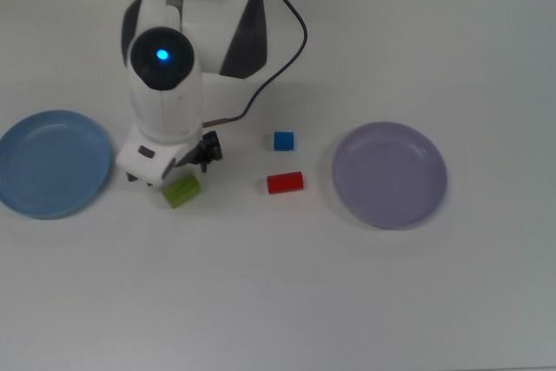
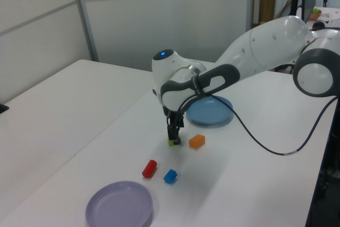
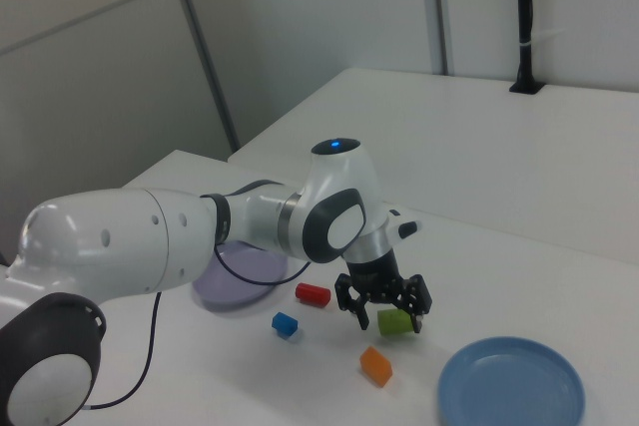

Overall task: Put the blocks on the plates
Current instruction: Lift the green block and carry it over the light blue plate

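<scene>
In the right view we see our gripper (image 3: 383,308) spread open, straddling the lime-green block (image 3: 395,321) on the table; the block's long axis points roughly toward two o'clock in the top view

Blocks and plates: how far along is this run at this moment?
Done: nothing; the light blue plate and the lavender plate hold no blocks. In hand: the gripper is low, straddling the lime-green block, which sits on the table, not lifted. Left: all four, including the orange block, the red block and the blue cube.
</scene>
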`<action>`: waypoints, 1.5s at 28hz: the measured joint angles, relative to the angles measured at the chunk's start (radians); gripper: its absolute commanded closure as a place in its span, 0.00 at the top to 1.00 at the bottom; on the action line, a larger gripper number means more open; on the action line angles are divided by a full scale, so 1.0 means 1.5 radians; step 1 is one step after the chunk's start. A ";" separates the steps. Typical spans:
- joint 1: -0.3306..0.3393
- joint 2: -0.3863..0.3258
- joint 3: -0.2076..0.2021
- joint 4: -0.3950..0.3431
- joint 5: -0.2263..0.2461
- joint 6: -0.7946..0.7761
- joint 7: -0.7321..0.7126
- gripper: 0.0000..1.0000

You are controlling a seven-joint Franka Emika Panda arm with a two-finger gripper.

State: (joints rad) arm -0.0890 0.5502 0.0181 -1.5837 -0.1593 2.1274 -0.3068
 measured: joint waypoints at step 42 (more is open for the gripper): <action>-0.074 -0.061 -0.017 0.041 0.047 0.001 -0.030 0.30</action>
State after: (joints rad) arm -0.1997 0.4579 -0.0066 -1.5227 -0.0889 2.1296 -0.3513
